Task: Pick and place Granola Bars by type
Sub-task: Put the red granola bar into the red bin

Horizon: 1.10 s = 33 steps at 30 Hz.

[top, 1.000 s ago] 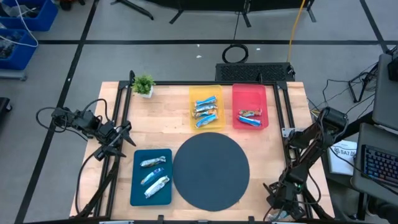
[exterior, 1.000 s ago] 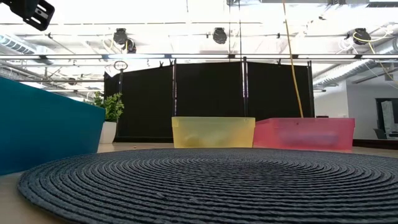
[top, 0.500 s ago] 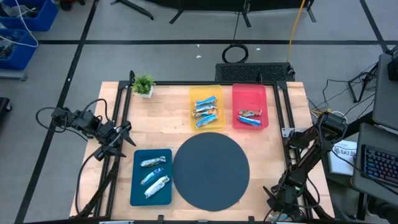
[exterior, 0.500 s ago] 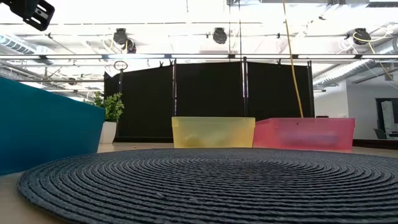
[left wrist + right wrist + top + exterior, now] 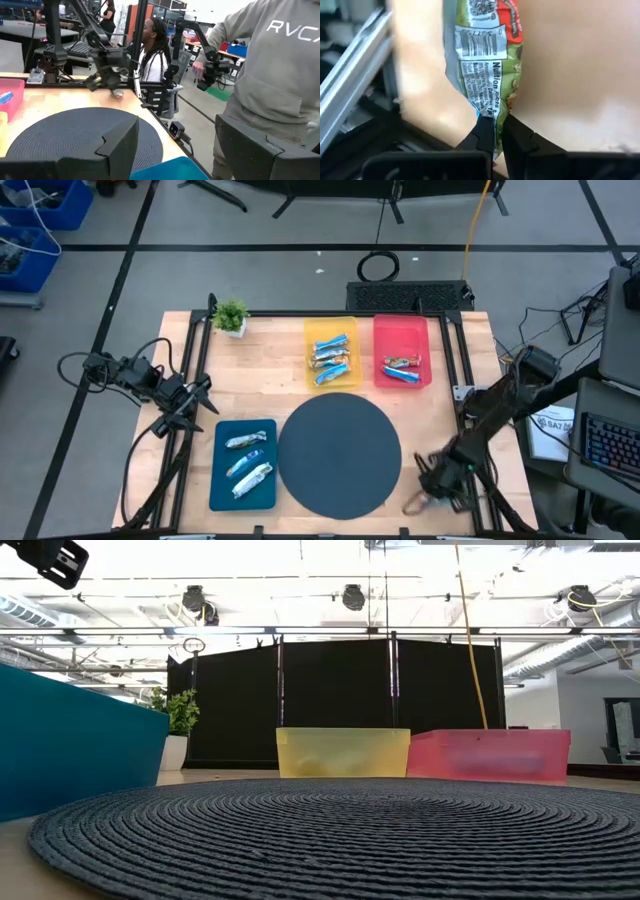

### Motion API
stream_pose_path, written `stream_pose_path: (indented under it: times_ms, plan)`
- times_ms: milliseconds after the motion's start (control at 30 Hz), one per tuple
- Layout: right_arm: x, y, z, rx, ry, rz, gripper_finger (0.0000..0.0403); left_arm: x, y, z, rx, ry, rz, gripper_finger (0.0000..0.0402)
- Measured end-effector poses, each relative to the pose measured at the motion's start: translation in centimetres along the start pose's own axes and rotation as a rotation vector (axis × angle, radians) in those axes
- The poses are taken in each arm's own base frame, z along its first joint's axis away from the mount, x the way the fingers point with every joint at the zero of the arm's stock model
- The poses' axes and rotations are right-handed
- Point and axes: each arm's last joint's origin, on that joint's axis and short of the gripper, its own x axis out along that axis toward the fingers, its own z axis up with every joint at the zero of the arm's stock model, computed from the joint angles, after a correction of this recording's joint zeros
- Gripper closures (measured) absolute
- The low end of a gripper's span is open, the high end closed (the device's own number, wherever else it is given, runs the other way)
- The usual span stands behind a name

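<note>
My right gripper [image 5: 496, 134] is over the table's near right corner [image 5: 421, 496], shut on a granola bar [image 5: 487, 60] in a silver, green and red wrapper. The bar shows small at the gripper in the high view [image 5: 411, 504]. Blue-wrapped bars lie in the yellow tray [image 5: 312, 330], two bars in the red tray [image 5: 384, 330], and three silvery bars in the teal tray [image 5: 222, 480]. My left gripper [image 5: 203, 391] waits open at the table's left edge, with nothing between its fingers [image 5: 117, 145]. My right gripper pinches one end seam of the bar's wrapper [image 5: 490, 119] between its two fingertips [image 5: 512, 131]. The bar stretches lengthwise away from the fingers over the wooden table top. Whether its far end rests on the wood I cannot tell.
A round dark woven mat [image 5: 338, 455] fills the near middle of the table. A small potted plant [image 5: 231, 316] stands at the far left corner. Black frame rails [image 5: 452, 360] run along both sides. A person in a grey hoodie [image 5: 270, 65] stands beyond the table.
My right arm has swung from beyond the near right corner toward the table's far side, in over the wood next to the mat. A bar now shows at its gripper there.
</note>
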Motion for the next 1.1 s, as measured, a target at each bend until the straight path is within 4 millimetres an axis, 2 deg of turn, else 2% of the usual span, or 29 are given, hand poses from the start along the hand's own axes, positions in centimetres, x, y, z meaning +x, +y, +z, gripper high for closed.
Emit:
stream_pose_path:
  times_ms: [100,267,533,667,733,867,1100]
  plan:
    - [-2.8,-1.4,-0.1,0.07,-0.035,-0.028,0.0395,0.0,0.0,0.0,0.0,0.0,0.0,0.0133]
    - [-8.8,-3.6,-0.7,0.2,-0.094,-0.103,0.0396,0.0,0.0,0.0,0.004,0.0,0.0,0.0133]
    - [-21.9,-5.7,-1.1,0.369,-0.316,-0.328,0.0398,0.0,0.0,0.1,0.008,-0.011,-0.004,0.0133]
    - [-27.3,-8.8,-1.6,0.442,-0.405,-0.432,0.0398,0.0,-0.1,0.3,0.013,-0.029,-0.008,0.0133]
    - [-29.0,-11.0,-2.2,0.486,-0.43,-0.449,0.0399,0.0,-0.1,0.3,0.012,-0.029,-0.008,0.0133]
    - [-30.5,-16.3,-2.7,0.515,-0.417,-0.548,0.0399,0.0,-0.1,0.3,0.009,-0.029,-0.009,0.0133]
    - [-30.4,-25.3,-2.4,0.498,-0.278,-0.644,0.04,0.0,-0.1,0.3,-0.024,-0.029,-0.009,0.0133]
